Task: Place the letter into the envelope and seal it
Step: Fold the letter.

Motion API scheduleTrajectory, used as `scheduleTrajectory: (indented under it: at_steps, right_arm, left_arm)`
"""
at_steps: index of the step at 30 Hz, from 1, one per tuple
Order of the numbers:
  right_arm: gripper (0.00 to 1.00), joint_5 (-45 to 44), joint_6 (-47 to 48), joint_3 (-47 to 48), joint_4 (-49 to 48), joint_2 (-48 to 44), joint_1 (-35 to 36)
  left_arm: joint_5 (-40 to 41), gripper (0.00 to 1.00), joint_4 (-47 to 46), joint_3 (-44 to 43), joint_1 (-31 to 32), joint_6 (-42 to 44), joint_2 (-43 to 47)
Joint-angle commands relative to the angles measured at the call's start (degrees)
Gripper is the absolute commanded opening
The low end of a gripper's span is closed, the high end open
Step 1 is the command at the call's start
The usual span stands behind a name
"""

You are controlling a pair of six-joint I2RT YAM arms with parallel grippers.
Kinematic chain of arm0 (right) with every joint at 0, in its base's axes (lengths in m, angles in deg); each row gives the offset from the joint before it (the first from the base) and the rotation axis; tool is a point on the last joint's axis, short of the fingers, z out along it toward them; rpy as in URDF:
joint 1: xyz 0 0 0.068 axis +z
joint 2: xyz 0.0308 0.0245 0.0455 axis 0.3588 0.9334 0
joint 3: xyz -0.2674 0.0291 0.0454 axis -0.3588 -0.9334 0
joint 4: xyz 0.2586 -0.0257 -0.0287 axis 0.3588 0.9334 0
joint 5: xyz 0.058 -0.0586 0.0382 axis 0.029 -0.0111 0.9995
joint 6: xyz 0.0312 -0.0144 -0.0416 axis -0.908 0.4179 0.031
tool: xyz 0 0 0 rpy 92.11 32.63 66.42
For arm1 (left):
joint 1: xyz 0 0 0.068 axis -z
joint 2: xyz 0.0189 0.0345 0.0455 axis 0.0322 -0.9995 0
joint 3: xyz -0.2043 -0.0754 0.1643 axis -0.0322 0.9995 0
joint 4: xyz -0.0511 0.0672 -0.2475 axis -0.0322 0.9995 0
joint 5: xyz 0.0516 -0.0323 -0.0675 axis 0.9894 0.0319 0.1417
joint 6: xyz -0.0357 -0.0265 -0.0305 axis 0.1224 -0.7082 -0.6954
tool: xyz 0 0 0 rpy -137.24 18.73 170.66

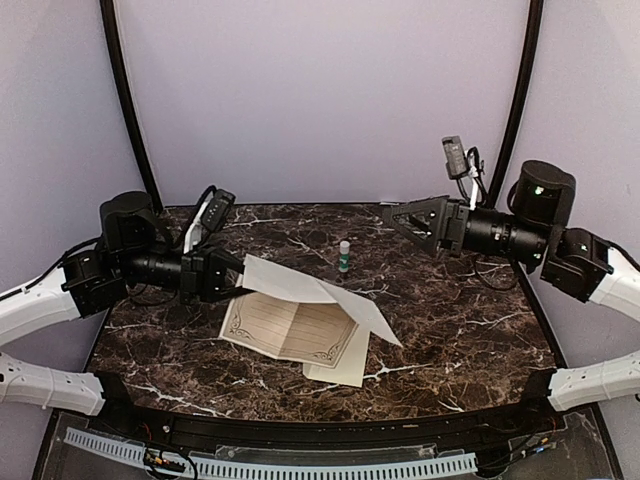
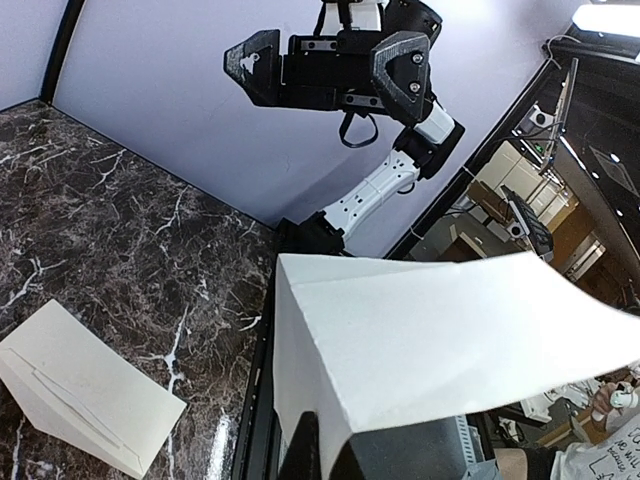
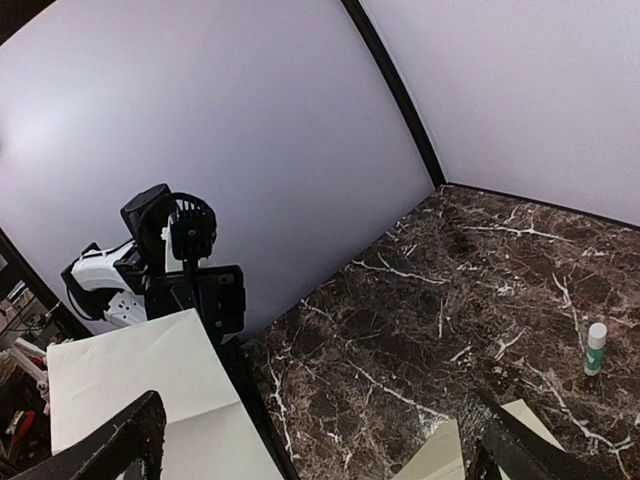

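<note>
Top view first: your left gripper (image 1: 232,275) is pinched shut on one edge of the letter (image 1: 320,300). The white sheet hangs out over the middle of the table (image 1: 460,330), bent along a crease like a little tent and lifted off the surface. The envelope (image 2: 85,400) lies flat on the marble underneath, touching neither gripper.

Your right gripper (image 1: 400,220) hovers above the far right part of the table with its jaws spread wide and nothing in them. It points toward the letter but is well apart from it.

The surface is dark brown marble with white veins, glossy enough to catch some glare. A small white tube with a green band (image 1: 344,256) stands upright near the back, between the two grippers. Pale lavender walls (image 1: 320,90) close in the back and sides, with two black curved poles (image 1: 128,110) running up the corners.

Off the table's edge, the left wrist view catches some room: desks, clutter and a bright ceiling light (image 2: 605,18). It's too blurry to say more.
</note>
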Motion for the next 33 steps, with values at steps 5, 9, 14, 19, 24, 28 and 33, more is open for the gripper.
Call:
scheduleTrajectory:
  at_steps: [5, 9, 14, 19, 24, 28, 33]
  right_arm:
    - [0.97, 10.58, 1.97, 0.78, -1.92, 4.98, 0.84]
    - [0.93, 12.55, 2.42, 1.03, -0.97, 7.05, 1.86]
    - [0.84, 14.59, 2.29, 0.53, -2.16, 9.41, 4.72]
    - [0.71, 16.66, 2.76, 2.07, -1.87, 12.87, 6.63]
    - [0.58, 19.53, 3.28, 3.30, -2.34, 16.09, 8.05]
    - [0.50, 22.01, 2.24, 3.32, -4.09, 17.42, 8.50]
    - [0.42, 23.43, 1.87, 4.07, -5.68, 18.82, 9.25]
  left_arm:
    - [-4.50, 0.00, 1.70, -2.61, -0.10, 1.85, -2.48]
    - [-5.54, 0.00, 0.65, -2.86, -0.14, 1.29, -3.03]
    - [-7.45, 0.00, -0.30, -3.38, -0.10, 0.41, -3.90]
    - [-8.41, 0.00, -0.27, -3.78, -0.10, 0.26, -4.19]
    - [-9.46, 0.00, -0.60, -3.70, -0.10, -0.49, -4.18]
    - [-9.97, 0.00, -0.91, -3.73, -0.14, -0.84, -4.21]
    - [-10.08, 0.00, -1.60, -3.07, -0.10, -1.21, -4.25]
